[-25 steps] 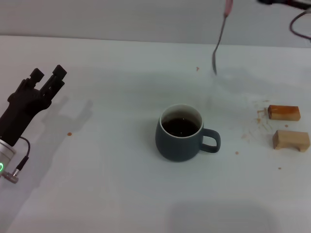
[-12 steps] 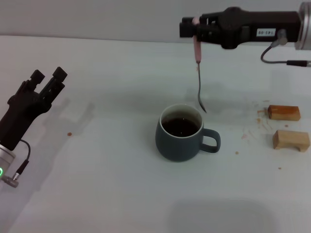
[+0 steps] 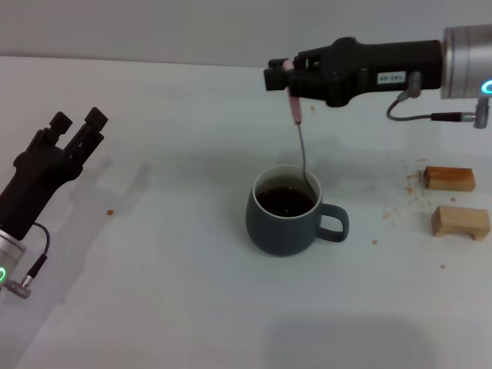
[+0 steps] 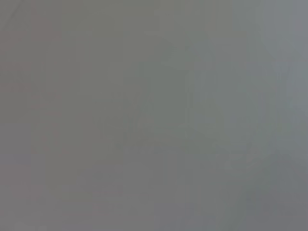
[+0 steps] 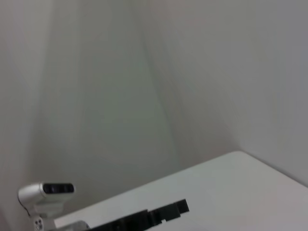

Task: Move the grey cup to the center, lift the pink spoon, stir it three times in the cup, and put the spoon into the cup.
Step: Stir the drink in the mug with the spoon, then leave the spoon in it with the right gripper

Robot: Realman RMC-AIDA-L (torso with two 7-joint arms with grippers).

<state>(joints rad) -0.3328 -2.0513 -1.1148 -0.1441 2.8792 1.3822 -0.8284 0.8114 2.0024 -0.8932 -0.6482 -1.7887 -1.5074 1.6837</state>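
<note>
The grey cup (image 3: 286,220) stands upright at the middle of the table, handle to the right, dark liquid inside. My right gripper (image 3: 290,79) reaches in from the right above the cup and is shut on the pink spoon (image 3: 298,134) by its pink handle. The spoon hangs straight down, its metal tip inside the cup at the far right of the rim. My left gripper (image 3: 75,121) is parked at the left of the table, open and empty. The left wrist view shows only a blank grey surface.
Two tan wooden blocks (image 3: 449,178) (image 3: 460,221) lie at the right of the table, with crumbs around them. The right wrist view shows the far wall, the table edge and the left arm's dark gripper (image 5: 144,219) with a white camera unit (image 5: 45,195).
My right arm has come down and leftward into view with the spoon. The spoon moved from high above the far table to hanging with its tip inside the cup. The left arm has not moved.
</note>
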